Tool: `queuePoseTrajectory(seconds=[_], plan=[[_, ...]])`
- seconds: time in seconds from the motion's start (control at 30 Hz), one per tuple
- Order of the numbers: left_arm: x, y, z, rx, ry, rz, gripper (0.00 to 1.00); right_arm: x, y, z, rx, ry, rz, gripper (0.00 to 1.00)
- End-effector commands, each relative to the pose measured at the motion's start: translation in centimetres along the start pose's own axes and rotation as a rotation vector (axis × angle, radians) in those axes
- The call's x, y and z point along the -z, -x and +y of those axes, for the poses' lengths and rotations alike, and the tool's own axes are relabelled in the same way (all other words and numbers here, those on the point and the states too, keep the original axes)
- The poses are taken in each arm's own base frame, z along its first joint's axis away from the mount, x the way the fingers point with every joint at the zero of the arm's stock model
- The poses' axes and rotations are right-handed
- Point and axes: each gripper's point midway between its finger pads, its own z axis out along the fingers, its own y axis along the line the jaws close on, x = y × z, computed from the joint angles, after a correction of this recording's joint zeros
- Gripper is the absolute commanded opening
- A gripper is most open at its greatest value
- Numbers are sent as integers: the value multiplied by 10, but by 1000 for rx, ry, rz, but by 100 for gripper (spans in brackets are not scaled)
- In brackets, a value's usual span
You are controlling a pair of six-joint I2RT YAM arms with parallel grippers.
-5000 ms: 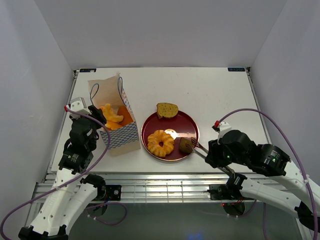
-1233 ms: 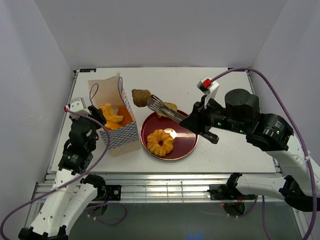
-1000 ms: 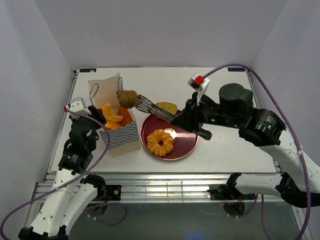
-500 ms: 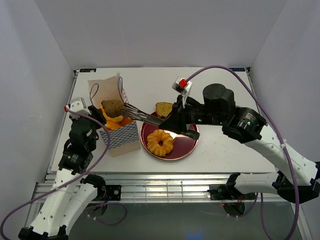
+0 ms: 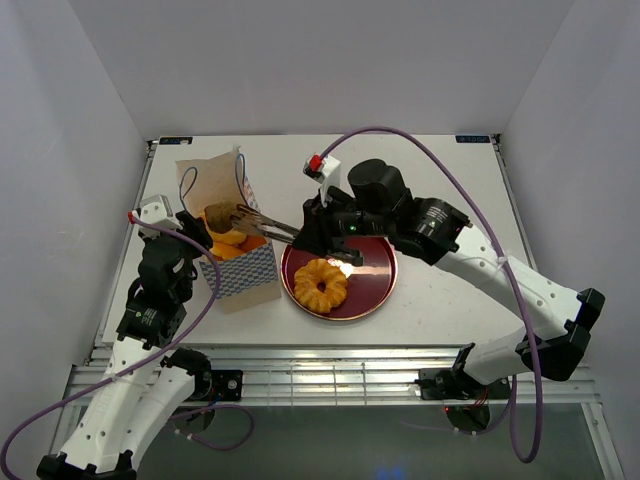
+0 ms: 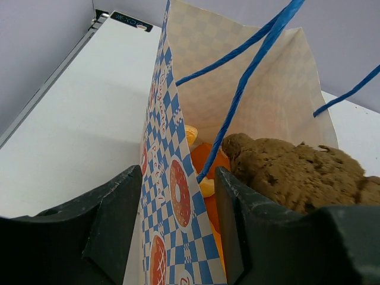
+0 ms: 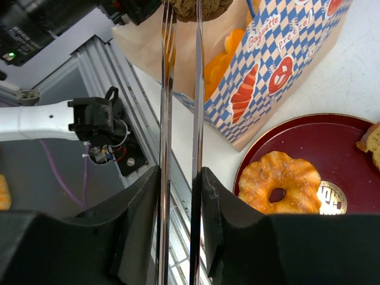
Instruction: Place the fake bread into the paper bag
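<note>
1. Your right arm (image 5: 440, 235) has swung from the near right of the tabletop, across the plate (image 5: 375, 262), to the left side.
2. The paper bag (image 5: 245, 272) stands upright near the tabletop's left edge, unmoved. Your left gripper (image 6: 178, 208) stays part open astride its left wall.
3. Your right gripper (image 5: 299, 239) is holding metal tongs with the brown chunk (image 6: 297, 172) at their tips. The chunk has gone from the plate to the bag's mouth, above the orange pieces (image 5: 232, 240) inside.
4. Judgement: release is due. The ring doughnut (image 5: 321, 284) and a slice (image 7: 371, 141) remain on the plate, so the task is unfinished.
</note>
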Motion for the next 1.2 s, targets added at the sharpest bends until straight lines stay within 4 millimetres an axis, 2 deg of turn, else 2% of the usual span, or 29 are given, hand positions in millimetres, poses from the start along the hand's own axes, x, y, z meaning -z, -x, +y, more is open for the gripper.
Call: queuePoseTrajectory(seconds=[0.0,0.2,0.37,0.5,0.53,0.6,0.67,0.7,0.77,0.8,0.83,0.87,0.93,0.97,1.17], plan=[[1,-1,1,-13,5,9,63,13,41,7,56,-9,-126,40],[1,-1,0,-15,2,10,62,16,47,11,56,0,-141,51],[1,-1,1,-14,3,8,63,22,47,11,53,-7,-142,52],[1,-2,1,-16,6,12,63,40,52,18,57,5,-181,49],[1,-2,1,-16,6,10,62,41,48,18,58,4,-176,48],[0,-2,1,-16,9,11,62,55,50,20,61,-5,-205,48],[0,-3,1,-19,10,15,62,62,42,15,56,-31,-193,47],[0,-2,1,-20,11,13,63,73,43,15,56,-46,-214,47],[0,-2,2,-20,14,12,62,74,28,3,34,-101,-203,47],[0,-2,3,-19,17,10,62,85,28,0,30,-126,-227,47],[0,-2,3,-20,17,11,62,87,23,-3,16,-143,-227,47],[0,-2,3,-19,17,10,62,84,9,-9,4,-158,-202,47],[0,-2,3,-20,18,12,63,96,1,-21,-16,-232,-230,46],[0,-2,2,-21,15,13,62,100,-11,-28,-34,-260,-228,46],[-1,-3,2,-22,17,15,63,122,-48,-74,-82,-496,-260,44]])
